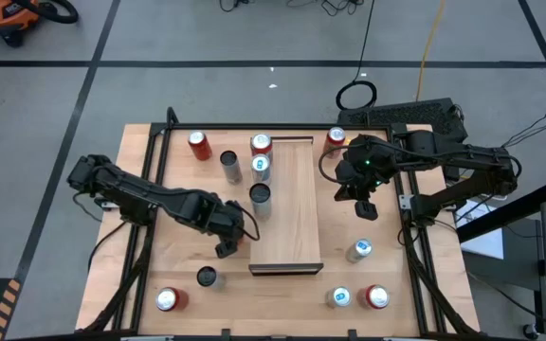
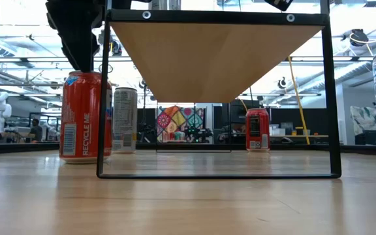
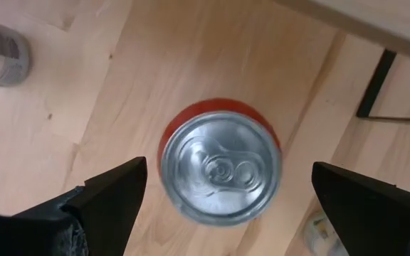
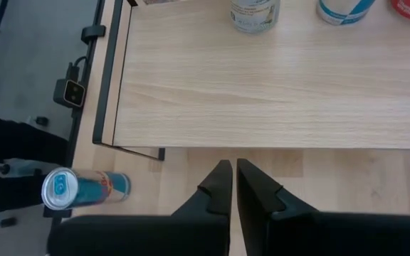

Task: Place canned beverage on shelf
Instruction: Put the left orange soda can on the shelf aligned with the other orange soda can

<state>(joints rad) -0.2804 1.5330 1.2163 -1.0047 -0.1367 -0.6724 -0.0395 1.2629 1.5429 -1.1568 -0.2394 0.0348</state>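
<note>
The shelf (image 1: 292, 213) is a long pale-wood board on a black frame in the middle of the table, with a dark strip at its near end. A red can (image 1: 261, 144), a blue-and-silver can (image 1: 261, 168) and a grey can (image 1: 261, 197) stand along its left side. My left gripper (image 1: 227, 246) is open just left of the shelf's near end. It hangs above an upright red can (image 3: 221, 162), one finger on either side of the can's top and both clear of it. This can also shows in the low view (image 2: 83, 117). My right gripper (image 4: 233, 178) is shut and empty, right of the shelf (image 4: 262, 78).
More cans stand on the tabletop: a red one (image 1: 199, 144) and a grey one (image 1: 230, 166) at the far left, a red one (image 1: 336, 139) at the far right, a blue one (image 1: 359, 250) right of the shelf, and several along the near edge (image 1: 339, 297).
</note>
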